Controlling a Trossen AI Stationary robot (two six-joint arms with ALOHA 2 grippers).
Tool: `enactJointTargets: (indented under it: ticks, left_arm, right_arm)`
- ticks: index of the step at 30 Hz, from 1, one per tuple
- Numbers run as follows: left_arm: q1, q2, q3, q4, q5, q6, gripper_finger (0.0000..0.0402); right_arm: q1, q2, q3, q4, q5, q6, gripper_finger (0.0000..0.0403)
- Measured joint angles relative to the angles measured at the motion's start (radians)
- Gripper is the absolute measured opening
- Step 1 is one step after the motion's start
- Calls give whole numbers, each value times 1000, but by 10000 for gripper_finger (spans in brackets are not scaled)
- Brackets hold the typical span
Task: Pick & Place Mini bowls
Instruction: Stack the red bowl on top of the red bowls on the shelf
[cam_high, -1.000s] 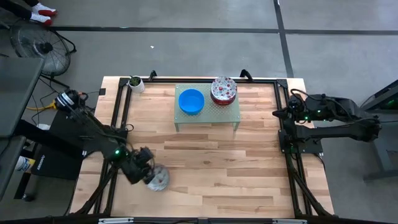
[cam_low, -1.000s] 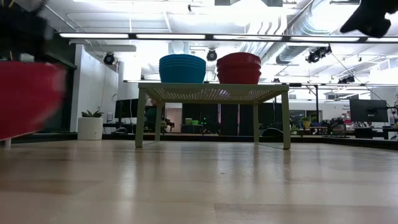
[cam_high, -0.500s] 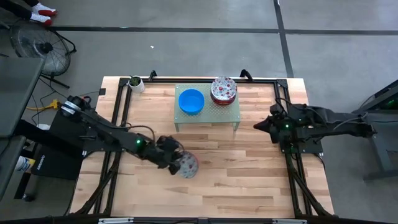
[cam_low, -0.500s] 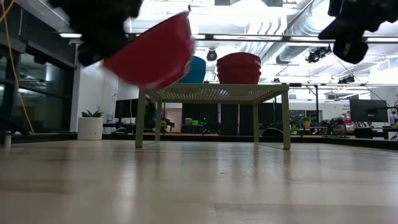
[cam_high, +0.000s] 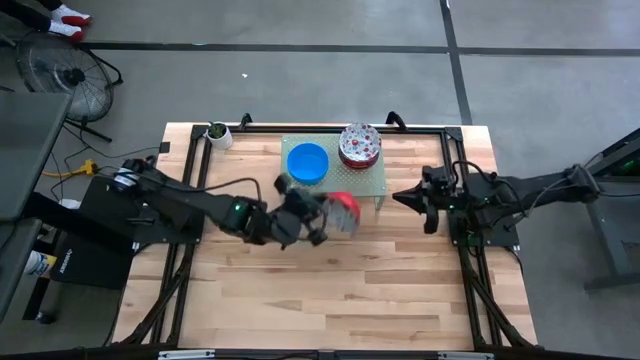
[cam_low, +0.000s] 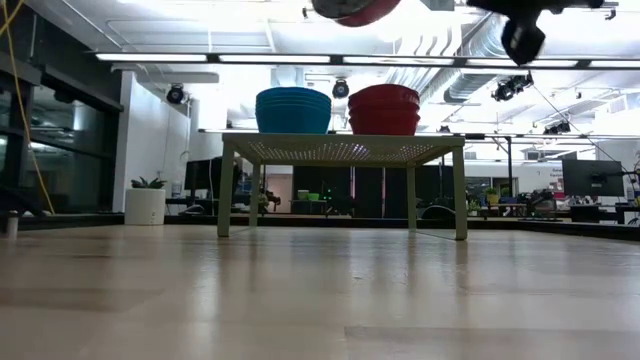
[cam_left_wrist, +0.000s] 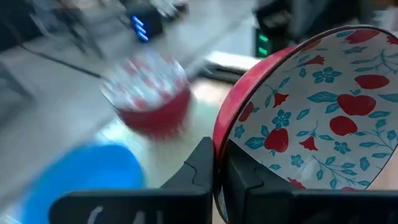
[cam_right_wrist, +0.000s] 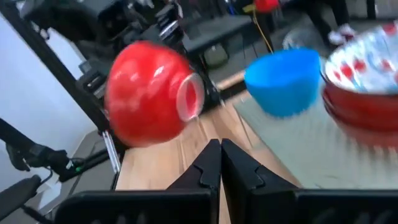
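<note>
Red bowl (cam_high: 343, 211) — red outside, white inside with red apples and blue flowers — tilted on its side, held off the tabletop just in front of the rack (cam_high: 372, 184), its rim clamped between the closed fingers of the left gripper (cam_high: 322, 216). Blue stack (cam_high: 307, 163) of bowls on the rack's left half; red stack (cam_high: 359, 146) of patterned bowls on its right half, the two stacks side by side, close but apart. Rack — pale green, perforated top, four legs — stands at the far middle of the table (cam_high: 340, 290). Right gripper (cam_high: 399, 196) — fingers closed on nothing, pointing toward the rack from the right, near its right end, clear of the bowls. Plant pot (cam_high: 218, 134) — small, white — at the far left corner of the table, well apart from the rack.
</note>
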Motion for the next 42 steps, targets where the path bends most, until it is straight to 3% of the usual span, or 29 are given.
enactJointTargets:
  ticks: [9,15,22,26,35,42]
  left_arm:
    - [94,24,159,0,-151,334,2]
    - [170,24,163,40,-164,433,2]
    - [245,24,164,210,-79,651,2]
    - [286,24,164,267,-20,737,2]
    - [336,24,164,295,93,820,2]
    - [335,24,164,335,141,906,2]
  right_arm:
    - [19,98,1,282,42,-250,9]
    - [19,155,62,284,123,-438,74]
    - [19,315,210,286,351,-768,173]
    - [17,401,286,290,479,-863,205]
    - [-29,532,415,290,512,-887,215]
    - [-98,570,441,289,541,-883,215]
